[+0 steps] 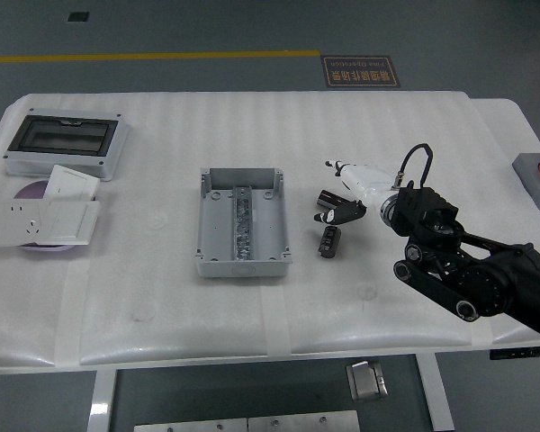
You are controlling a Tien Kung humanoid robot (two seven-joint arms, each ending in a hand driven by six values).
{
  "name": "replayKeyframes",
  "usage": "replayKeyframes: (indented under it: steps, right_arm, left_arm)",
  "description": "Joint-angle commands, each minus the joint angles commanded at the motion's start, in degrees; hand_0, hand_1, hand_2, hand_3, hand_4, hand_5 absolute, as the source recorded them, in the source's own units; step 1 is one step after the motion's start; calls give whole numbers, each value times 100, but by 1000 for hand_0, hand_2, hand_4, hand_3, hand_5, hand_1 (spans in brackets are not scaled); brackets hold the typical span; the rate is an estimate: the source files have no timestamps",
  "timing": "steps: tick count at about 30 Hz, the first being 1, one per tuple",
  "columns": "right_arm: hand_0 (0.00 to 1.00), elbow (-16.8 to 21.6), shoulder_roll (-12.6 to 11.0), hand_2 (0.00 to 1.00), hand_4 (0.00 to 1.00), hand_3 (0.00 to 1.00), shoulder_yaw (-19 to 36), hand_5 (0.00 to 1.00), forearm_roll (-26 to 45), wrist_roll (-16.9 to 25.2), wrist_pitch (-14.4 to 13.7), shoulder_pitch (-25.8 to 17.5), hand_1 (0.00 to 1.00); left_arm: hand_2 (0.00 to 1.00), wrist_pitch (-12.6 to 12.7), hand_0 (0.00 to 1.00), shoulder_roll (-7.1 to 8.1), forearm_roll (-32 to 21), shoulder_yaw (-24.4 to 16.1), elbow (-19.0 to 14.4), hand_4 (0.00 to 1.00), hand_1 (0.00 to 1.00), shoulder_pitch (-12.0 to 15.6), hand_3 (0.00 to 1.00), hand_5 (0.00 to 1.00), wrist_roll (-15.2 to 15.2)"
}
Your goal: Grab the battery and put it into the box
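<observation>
Grey floor [207, 27], yellow line [144, 58], white table [162, 306].

Count from my side of the table [162, 342]: two black batteries [328, 241], one near my right hand [346, 193]. One open grey box [241, 222]. One lidded enclosure [63, 145] far left. Three white plates [45, 220]. One purple disc [29, 191].

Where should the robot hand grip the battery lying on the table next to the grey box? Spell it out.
Grip the lying battery across its round middle, coming from above. It lies flat, long axis running near to far, so fingers close on its left and right flanks. The grey box stands clear to its left; the right robot hand is just beyond it.
</observation>
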Motion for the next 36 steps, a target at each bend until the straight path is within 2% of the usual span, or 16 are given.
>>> replayKeyframes:
  steps: [10, 11, 16, 17, 22, 23, 28, 29, 36]
  right_arm:
    - [741, -176, 100, 829, 967, 998, -139, 546, -107, 25, -133, -15, 736]
    - [716, -177, 102, 705, 945, 927, -143, 564, -132, 27, -165, -17, 551]
    - [716, -193, 104, 705, 945, 927, -173, 564, -222, 25, -261, -17, 551]
    - [589, -205, 103, 536, 645, 783, -185, 347, -238, 28, -272, -14, 362]
    - [589, -282, 102, 536, 645, 783, -246, 347, -242, 39, -296, -13, 362]
    - [479, -299, 105, 521, 515, 715, -257, 247, -237, 41, -299, -15, 319]
    - [479, -362, 121, 521, 515, 715, -293, 247, -226, 57, -318, -25, 319]
    - [431, -364, 121, 523, 440, 707, -297, 199, -225, 61, -322, -25, 299]
    - [431, -379, 132, 517, 466, 704, -346, 214, -209, 102, -380, -33, 294]
  left_arm:
    - [612, 19, 667, -2, -22, 7, 0, 599, 710, 10, 594, 248, -51]
    - [612, 21, 667, -4, -21, 6, 0, 593, 709, 11, 592, 236, -56]
    - [612, 28, 667, -10, -26, 13, 0, 593, 709, 11, 592, 236, -73]
    - [609, 32, 667, -10, -35, 23, 0, 582, 709, 9, 589, 242, -78]
    - [609, 36, 667, -9, -80, 74, 0, 582, 709, 4, 589, 242, -97]
    - [608, 34, 665, -8, -83, 80, 0, 579, 707, 3, 590, 243, -100]
    - [608, 24, 665, -13, -104, 109, 0, 579, 707, 5, 590, 243, -123]
    - [607, 25, 664, -15, -109, 115, 0, 578, 708, 5, 592, 245, -129]
    - [607, 51, 659, -16, -166, 185, 0, 579, 705, -6, 592, 244, -187]
